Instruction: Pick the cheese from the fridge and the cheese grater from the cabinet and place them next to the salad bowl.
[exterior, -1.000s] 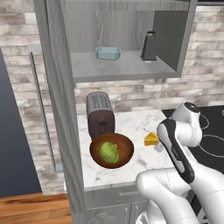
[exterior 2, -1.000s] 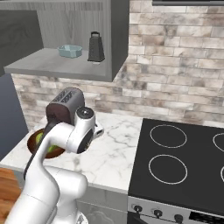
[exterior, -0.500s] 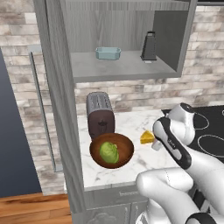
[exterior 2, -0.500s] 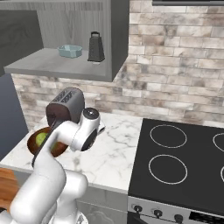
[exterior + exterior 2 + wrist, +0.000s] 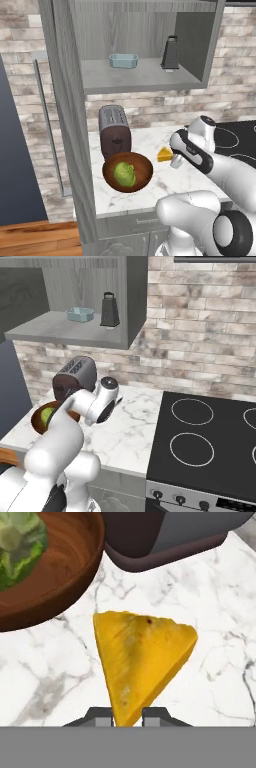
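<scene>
**Cheese held beside the bowl**

The end effector (image 5: 128,714) is nearly closed on the narrow point of the cheese (image 5: 140,662), one fingertip on each side. The wedge sits low over the marble countertop (image 5: 150,187), just right of the bowl (image 5: 127,171); contact with the countertop cannot be determined. The bowl holds green salad. The toaster (image 5: 114,131) stands directly behind the bowl. Above and behind the bowl, the open cabinet (image 5: 145,75) shelf carries a blue dish (image 5: 123,60) and, further right, the grater (image 5: 170,52), upright.
</scene>
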You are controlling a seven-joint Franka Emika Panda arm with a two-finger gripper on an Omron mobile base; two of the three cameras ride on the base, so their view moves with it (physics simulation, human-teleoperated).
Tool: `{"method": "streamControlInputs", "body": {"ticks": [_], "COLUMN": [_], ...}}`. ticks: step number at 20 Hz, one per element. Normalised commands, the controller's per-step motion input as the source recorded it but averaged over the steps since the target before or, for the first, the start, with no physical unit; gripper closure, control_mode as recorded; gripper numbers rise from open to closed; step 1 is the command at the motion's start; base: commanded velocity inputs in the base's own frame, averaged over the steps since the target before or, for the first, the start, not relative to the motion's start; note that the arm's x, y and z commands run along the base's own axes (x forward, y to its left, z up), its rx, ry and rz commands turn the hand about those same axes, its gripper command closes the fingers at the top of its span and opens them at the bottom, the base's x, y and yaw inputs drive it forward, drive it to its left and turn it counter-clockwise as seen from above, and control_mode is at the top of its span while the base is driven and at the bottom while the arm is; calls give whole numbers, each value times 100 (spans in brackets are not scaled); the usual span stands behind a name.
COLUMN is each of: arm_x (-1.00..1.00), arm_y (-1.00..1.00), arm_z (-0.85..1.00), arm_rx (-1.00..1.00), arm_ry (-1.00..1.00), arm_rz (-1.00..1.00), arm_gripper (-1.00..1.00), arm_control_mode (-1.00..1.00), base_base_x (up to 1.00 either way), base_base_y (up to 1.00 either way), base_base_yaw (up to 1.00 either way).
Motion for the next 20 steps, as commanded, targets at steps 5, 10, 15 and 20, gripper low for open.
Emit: {"method": "streamControlInputs", "body": {"ticks": [5,10,15,20], "arm_x": [27,28,28,28], "arm_y": [0,0,0,0], "arm_z": [-32,-31,-28,-26], "arm_rx": [0,0,0,0], "arm_ry": [0,0,0,0], "arm_rz": [5,4,4,4], "arm_gripper": [100,100,100,100], "arm_control_mode": [-100,-100,-100,-100], "base_base_x": [0,0,0,0], "base_base_y": [0,0,0,0], "base_base_yaw": [0,0,0,0]}}
